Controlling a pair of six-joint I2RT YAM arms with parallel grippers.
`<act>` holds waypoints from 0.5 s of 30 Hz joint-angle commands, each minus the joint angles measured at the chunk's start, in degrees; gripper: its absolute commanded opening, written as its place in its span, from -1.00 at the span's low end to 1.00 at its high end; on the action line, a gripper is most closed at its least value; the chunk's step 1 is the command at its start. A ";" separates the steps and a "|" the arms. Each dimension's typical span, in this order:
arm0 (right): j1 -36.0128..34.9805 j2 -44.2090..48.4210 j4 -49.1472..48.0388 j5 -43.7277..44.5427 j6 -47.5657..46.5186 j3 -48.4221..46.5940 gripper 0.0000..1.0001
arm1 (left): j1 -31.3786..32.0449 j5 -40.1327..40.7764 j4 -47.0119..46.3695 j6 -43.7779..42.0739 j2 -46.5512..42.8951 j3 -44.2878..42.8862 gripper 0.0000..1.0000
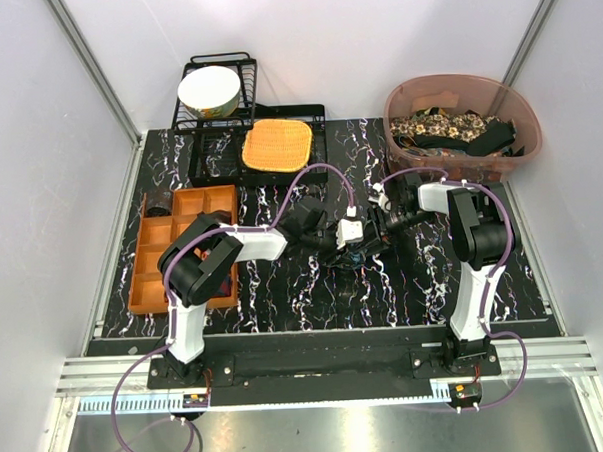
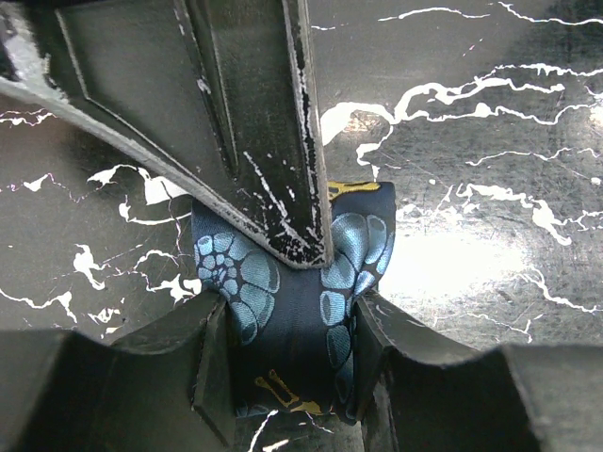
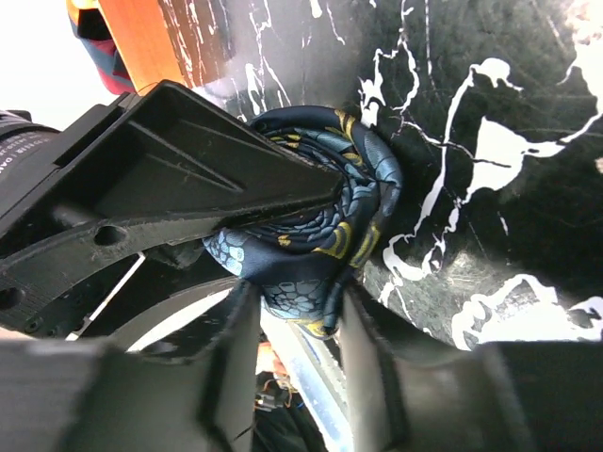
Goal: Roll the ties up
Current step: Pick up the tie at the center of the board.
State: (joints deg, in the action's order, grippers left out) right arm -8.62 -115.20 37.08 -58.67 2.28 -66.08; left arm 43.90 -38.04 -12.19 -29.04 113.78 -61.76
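Rolled tie point(image 3: 325, 202) grasped by left hand point(image 2: 292, 377) and right hand point(image 3: 297, 325). Roll appears complete; next: release without unwinding.

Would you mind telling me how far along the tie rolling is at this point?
Looks done: the dark blue tie is wound into a coil. In hand: left end effector and right end effector both pinch it at mid-table. Remaining: a heap of ties waits in the pink bin; finished rolls in the orange tray cannot be confirmed.
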 commanded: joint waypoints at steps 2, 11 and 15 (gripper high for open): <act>-0.61 -0.11 -0.08 2.34 -0.17 -0.80 -0.73 | 0.13 5.08 11.48 -0.93 4.70 1.82 -0.86; -0.69 -0.21 1.42 2.87 -1.58 -1.42 -1.00 | -0.92 2.89 7.28 1.79 1.37 3.74 0.52; -0.69 1.46 1.50 1.03 -2.02 -1.24 -1.00 | -1.10 2.71 3.49 1.09 -5.74 6.82 0.97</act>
State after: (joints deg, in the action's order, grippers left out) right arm -8.80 -115.31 38.15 -58.17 2.31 -66.63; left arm 43.75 -38.06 -12.51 -28.47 112.57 -58.92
